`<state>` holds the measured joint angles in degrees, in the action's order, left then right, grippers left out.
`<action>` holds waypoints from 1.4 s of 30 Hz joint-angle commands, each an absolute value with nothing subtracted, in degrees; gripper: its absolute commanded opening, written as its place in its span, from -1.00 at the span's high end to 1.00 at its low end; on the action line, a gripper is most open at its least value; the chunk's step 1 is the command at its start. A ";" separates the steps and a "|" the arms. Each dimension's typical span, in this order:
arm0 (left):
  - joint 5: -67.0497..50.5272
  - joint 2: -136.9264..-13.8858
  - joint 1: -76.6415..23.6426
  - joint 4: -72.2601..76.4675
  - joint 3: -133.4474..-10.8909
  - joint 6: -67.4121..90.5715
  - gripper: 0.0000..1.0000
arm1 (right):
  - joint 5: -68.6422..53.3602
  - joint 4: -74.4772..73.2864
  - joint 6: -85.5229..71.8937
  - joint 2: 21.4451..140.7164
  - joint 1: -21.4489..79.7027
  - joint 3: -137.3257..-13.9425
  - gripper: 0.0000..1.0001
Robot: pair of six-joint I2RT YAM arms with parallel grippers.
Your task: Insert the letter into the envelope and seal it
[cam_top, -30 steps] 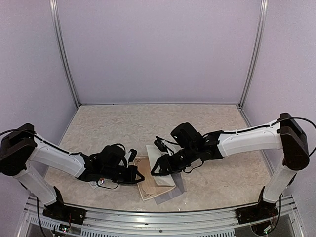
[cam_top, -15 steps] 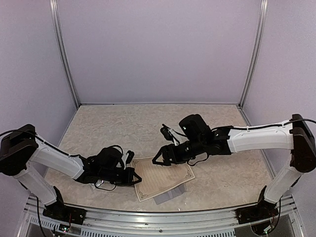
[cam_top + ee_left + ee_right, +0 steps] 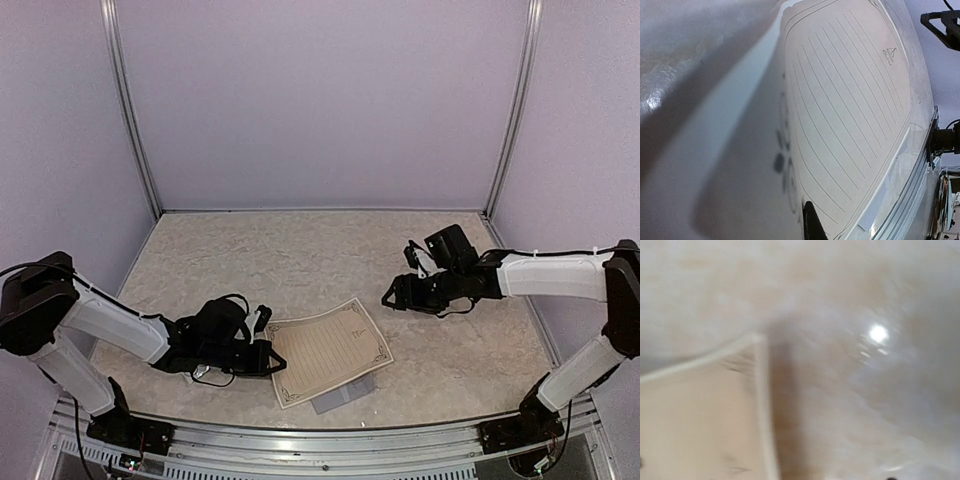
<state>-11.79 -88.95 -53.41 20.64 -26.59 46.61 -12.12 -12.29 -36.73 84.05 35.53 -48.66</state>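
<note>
So, the letter lies flat at the front-middle of the table, long axis running L-near to R-far. It sits on top of the envelope, which shows only as a grey strip under the sheet's near edge. L gripper is the nearer 1: right at the letter's L short edge, jaws fully closed; can't tell if the paper's edge is nipped btw them. L arm is stretched low over the table, wrist pointing R along the sheet. R gripper is apart from the letter, off its far-R corner, arm reaching in low from the R. It's part open and nothing shows in it. Next move prob. is the R gripper taking the sheet's R side to fold it.
</note>
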 commanded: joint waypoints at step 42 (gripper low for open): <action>-13.43 -88.43 -53.79 21.74 -27.62 42.52 1.00 | -41.19 8.99 -35.22 100.52 45.06 -52.98 -0.34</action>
